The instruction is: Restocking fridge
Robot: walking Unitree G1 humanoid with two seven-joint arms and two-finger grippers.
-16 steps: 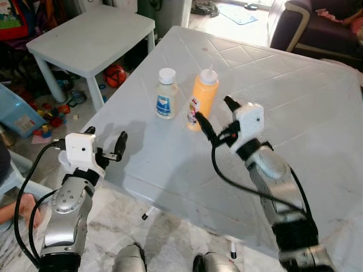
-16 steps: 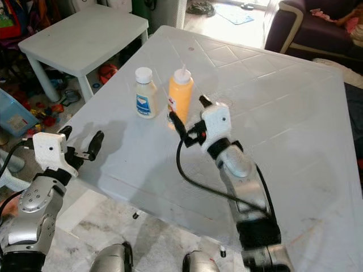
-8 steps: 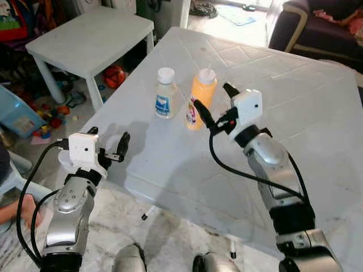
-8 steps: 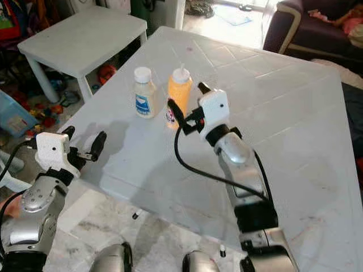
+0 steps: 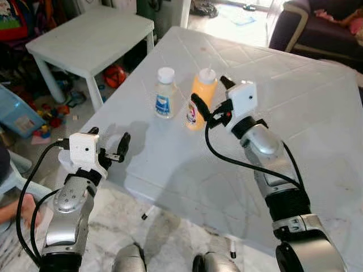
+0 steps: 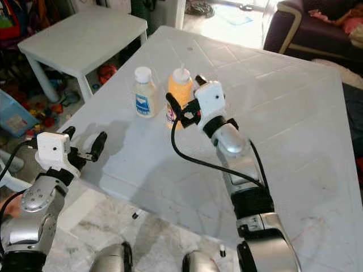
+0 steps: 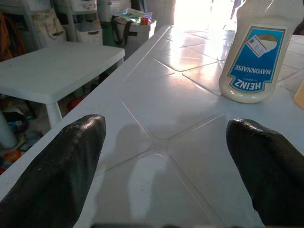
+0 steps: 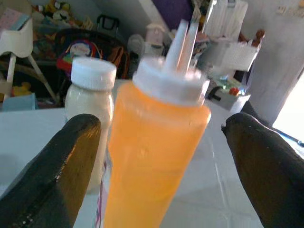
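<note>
Right wrist view: orange bottle (image 8: pixel 152 156) upright, dead ahead between spread fingers of right gripper (image 5: pixel 210 97) (nearer arm); left gripper (image 5: pixel 108 144) out of view.

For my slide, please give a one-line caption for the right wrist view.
Open right gripper straddles the orange squeeze bottle, with the white-capped mayonnaise jar beside it.
</note>
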